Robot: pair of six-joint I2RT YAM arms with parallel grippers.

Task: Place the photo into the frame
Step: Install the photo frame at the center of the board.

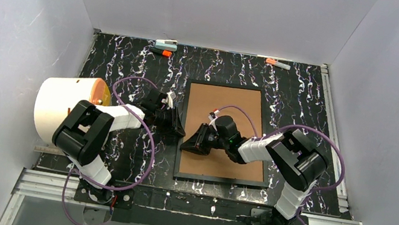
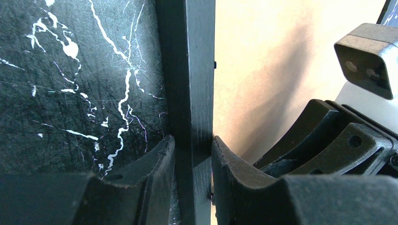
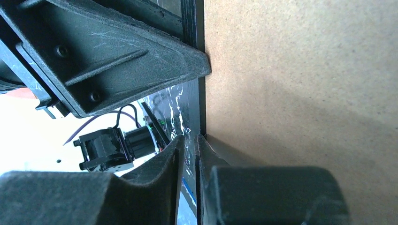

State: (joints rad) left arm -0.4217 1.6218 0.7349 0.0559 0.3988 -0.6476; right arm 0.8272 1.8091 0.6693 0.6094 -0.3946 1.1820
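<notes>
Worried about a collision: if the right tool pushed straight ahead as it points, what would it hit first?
Probably a finger of the left tool, clamped on the frame just ahead; depth is unclear.

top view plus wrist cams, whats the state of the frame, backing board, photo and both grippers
frame, lying flat, back side up
backing board, lying flat within the frame, filling its opening
photo, not visible in any view
left gripper, closed on the frame's left rail
right gripper, jaws nearly closed at that same rail, grip unclear
</notes>
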